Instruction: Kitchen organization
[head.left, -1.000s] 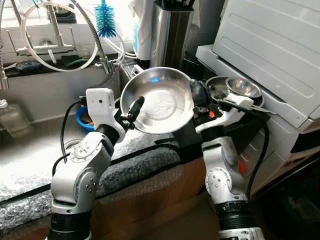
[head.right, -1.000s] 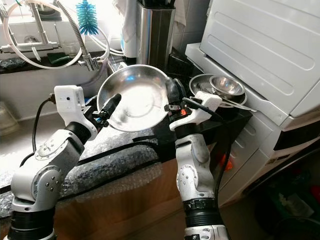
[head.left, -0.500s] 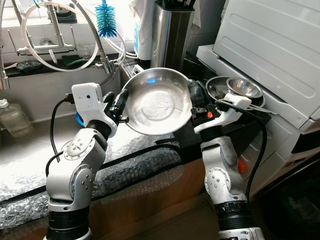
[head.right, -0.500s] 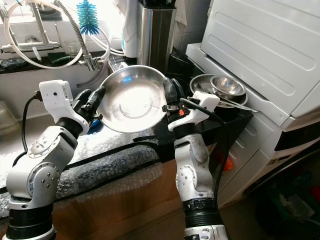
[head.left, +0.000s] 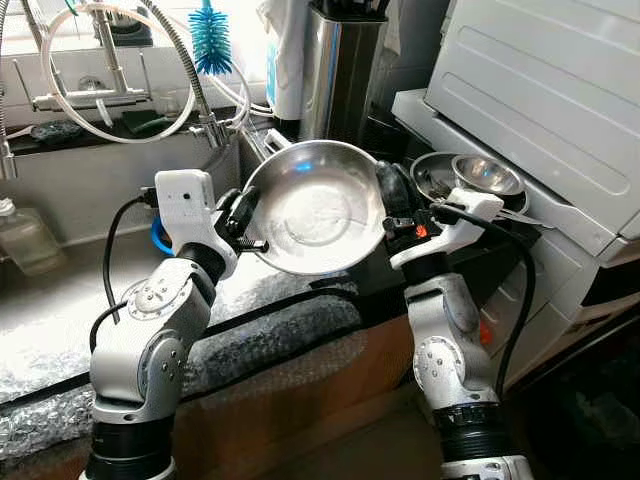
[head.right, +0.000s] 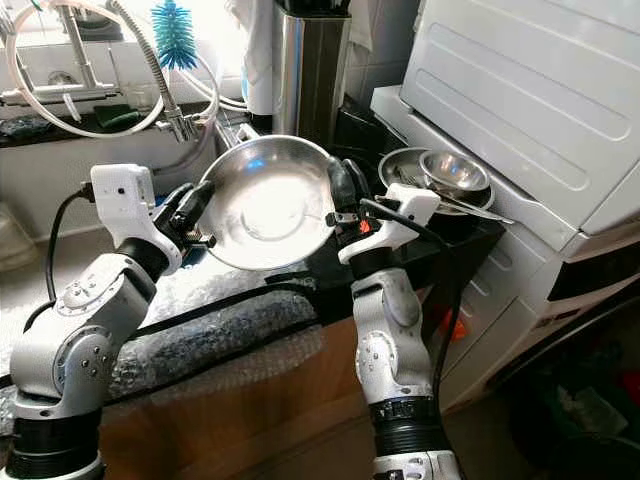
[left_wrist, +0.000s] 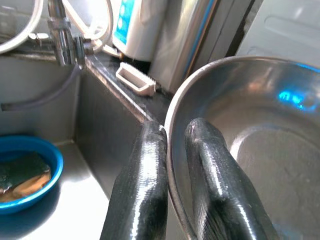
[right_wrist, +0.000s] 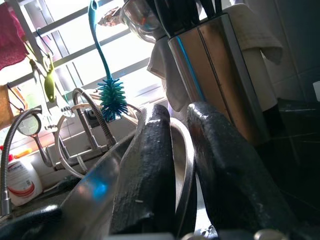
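Here, two grippers hold one large steel bowl (head.left: 315, 210) in the air above the bubble-wrapped counter edge (head.left: 270, 330), tilted so its hollow faces the camera. The left gripper (head.left: 243, 212) is clamped on the bowl's left rim, one finger inside and one outside, as the left wrist view shows with its fingers (left_wrist: 142, 195) straddling the rim. The right gripper (head.left: 392, 192) pinches the opposite rim in the same way.

Just right of the bowl, two smaller steel bowls (head.left: 470, 177) sit nested beside the white appliance (head.left: 540, 110). Left of the bowl and lower, one blue dish (left_wrist: 27, 172) lies in the sink. Behind the bowl stands one steel knife block (head.left: 340, 65), and farther left one blue bottle brush (head.left: 210, 40) hangs by the spring faucet (head.left: 185, 60).

Compared with a second ago, the left gripper has moved from the bowl's face to its left edge and closed on the rim; the bowl sits slightly lower.
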